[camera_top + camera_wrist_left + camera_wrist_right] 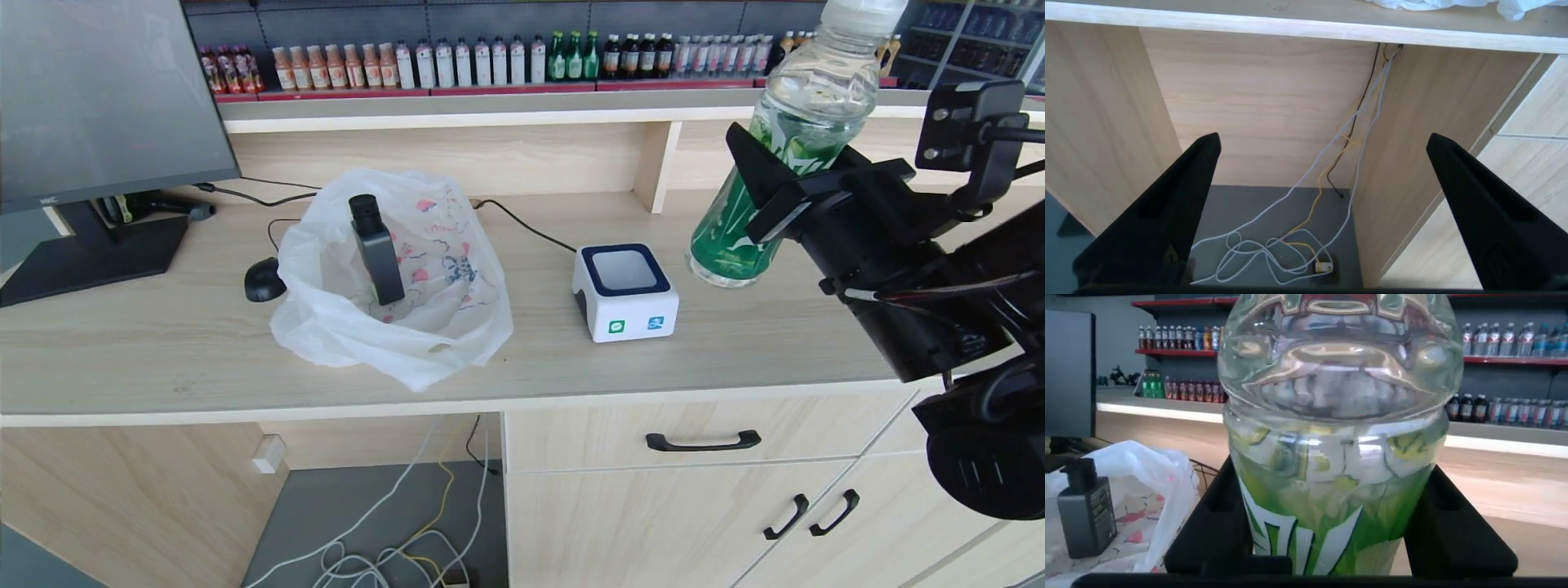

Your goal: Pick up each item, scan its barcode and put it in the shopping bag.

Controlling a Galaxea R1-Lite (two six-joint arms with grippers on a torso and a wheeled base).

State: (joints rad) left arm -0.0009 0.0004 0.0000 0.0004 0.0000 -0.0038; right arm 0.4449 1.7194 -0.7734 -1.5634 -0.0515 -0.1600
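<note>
Counter [163,351]: light wood, running left to right.
Drawers [702,474]: below counter, right; black handles.
Monitor [98,90]: far left.
Shelf [408,92]: far wall, holding rows of bottles [490,61].
Floor [310,506]: grey, with loose cables [367,555].

Matte black arm [914,335] with red cables [898,300], silver screws [939,114], wedge-shaped fingers [1167,220].

No lettering is legible. The scanner box [624,292] bears green and blue square icons on its side toward the front edge of the desk [163,351]. The bottle [731,237] has a green label with unreadable white strokes.
</note>
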